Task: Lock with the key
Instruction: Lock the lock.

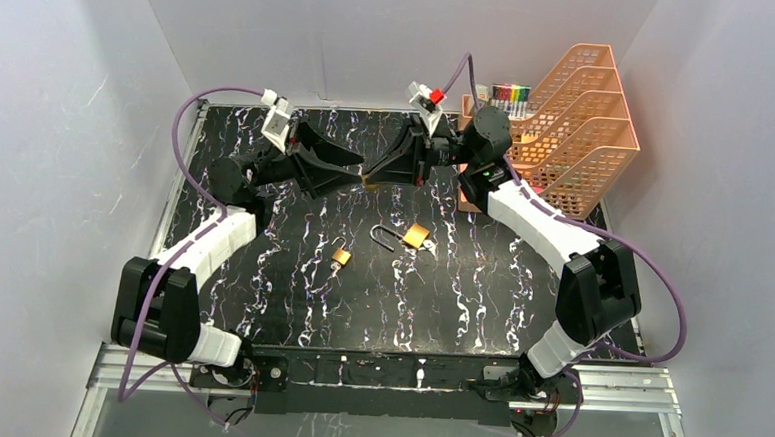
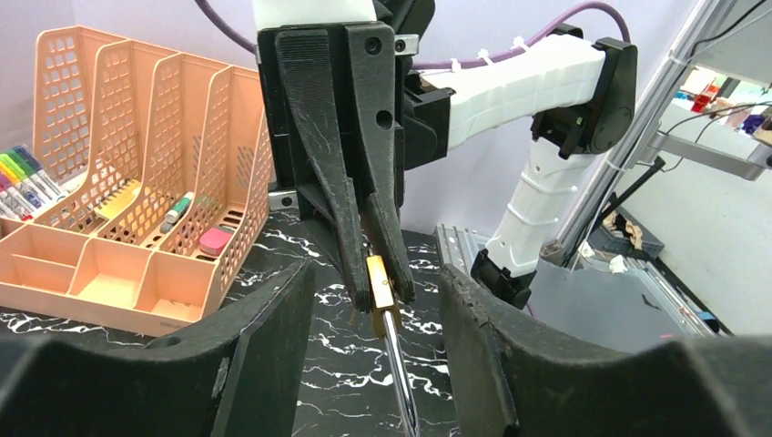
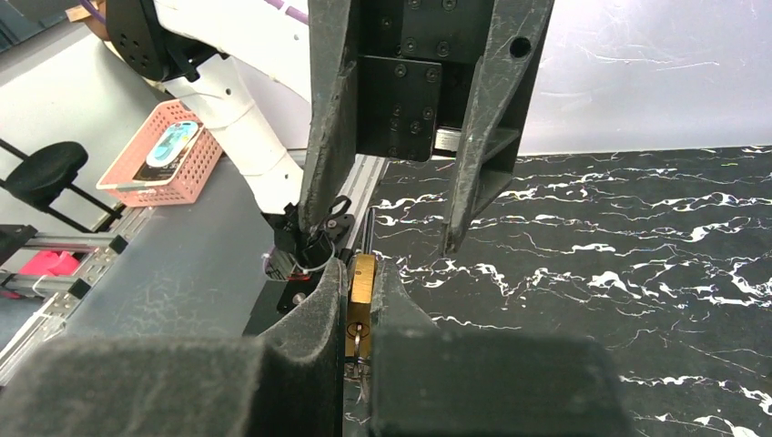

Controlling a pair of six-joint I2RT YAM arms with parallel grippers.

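Right wrist: padlock (image 3: 362, 293) between right fingers (image 3: 308, 350)

right hand (image 3: 360, 275) | clamps brass padlock (image 3: 362, 305) | left hand (image 3: 382, 238) spread opposite

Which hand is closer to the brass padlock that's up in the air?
Right. The right hand is shut on the brass padlock; the left hand faces it, open, its fingers spread either side.
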